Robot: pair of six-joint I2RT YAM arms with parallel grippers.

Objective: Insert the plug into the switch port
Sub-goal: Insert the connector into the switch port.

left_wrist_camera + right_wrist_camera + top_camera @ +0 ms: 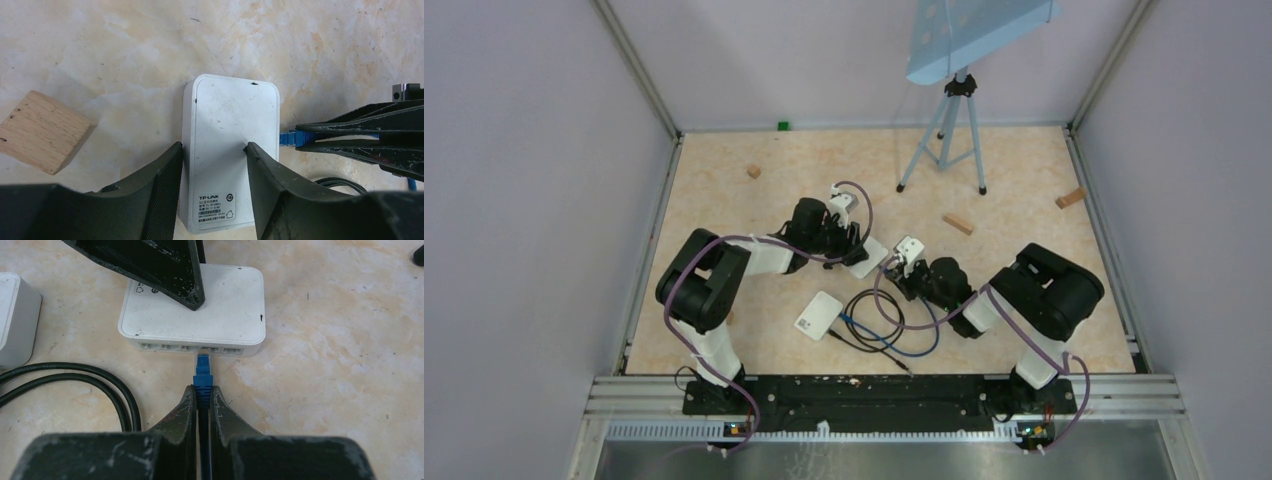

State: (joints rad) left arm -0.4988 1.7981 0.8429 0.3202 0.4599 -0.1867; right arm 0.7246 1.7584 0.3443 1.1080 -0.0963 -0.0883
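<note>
The white TP-LINK switch [230,115] lies flat on the table, with its port row facing my right gripper [202,392]. That gripper is shut on the blue plug [203,375], holding it by the boot. The plug's tip is at the mouth of a middle port; I cannot tell how deep it sits. My left gripper [212,146] is open. One finger is against the switch's left edge and the other rests on its top. In the top view the switch [871,256] lies between the left gripper [849,245] and the right gripper [902,272].
A second white box [818,315] lies nearer the arms, beside coiled black and blue cables [884,325]. A wooden block [42,131] sits left of the switch. A tripod [944,130] stands at the back. More small wooden blocks [957,223] are scattered on the table.
</note>
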